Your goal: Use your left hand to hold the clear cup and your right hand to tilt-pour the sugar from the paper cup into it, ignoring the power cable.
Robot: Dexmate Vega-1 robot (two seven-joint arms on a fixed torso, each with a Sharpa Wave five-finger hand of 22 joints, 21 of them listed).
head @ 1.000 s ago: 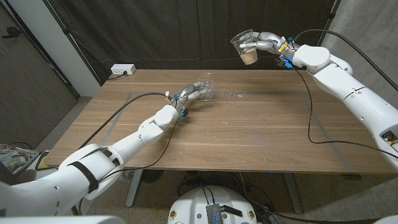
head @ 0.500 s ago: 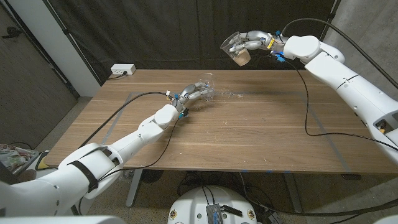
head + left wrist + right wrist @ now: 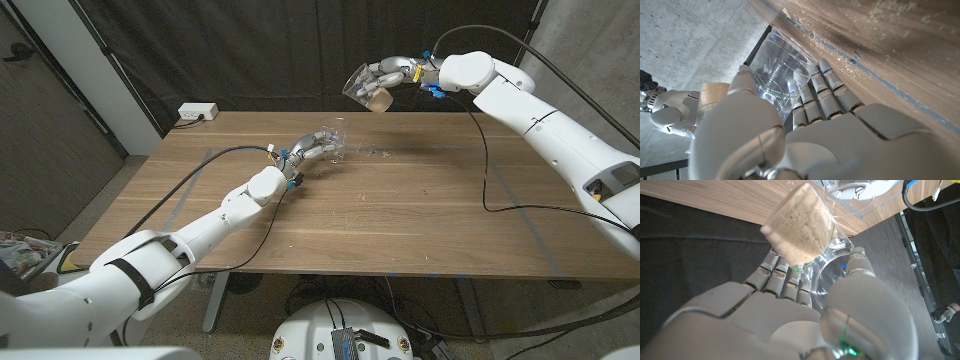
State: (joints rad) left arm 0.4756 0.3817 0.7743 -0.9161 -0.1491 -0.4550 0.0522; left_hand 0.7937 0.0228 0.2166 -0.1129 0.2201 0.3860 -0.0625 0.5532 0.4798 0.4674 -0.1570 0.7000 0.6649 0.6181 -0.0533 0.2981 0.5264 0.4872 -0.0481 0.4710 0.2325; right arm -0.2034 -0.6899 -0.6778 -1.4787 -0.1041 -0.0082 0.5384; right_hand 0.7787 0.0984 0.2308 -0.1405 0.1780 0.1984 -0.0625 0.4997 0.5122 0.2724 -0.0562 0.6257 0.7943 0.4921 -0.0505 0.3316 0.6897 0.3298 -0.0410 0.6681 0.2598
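Wooden table [image 3: 400, 210] under dark curtain — left hand [image 3: 303, 153] grips empty clear cup [image 3: 331, 143] just above it. Right hand [image 3: 392, 72] holds tilted see-through cup [image 3: 365, 88] aloft, pale grainy sugar [image 3: 799, 223] inside — black cable [image 3: 490, 170] crosses tabletop.

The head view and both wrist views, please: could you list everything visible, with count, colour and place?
Clear cup: one, transparent, above the table's middle far part, gripped by the left hand.
Sugar cup: one, clear with pale tan sugar inside, tilted in the air beyond the table's far edge, held by the right hand.
Spilled grains: a few, pale, on the table right of the clear cup.
Table: one, brown wood.
Power strip: one, white, far left corner.
Cables: black, along both arms.
Left hand: white and grey.
Right hand: white and grey.
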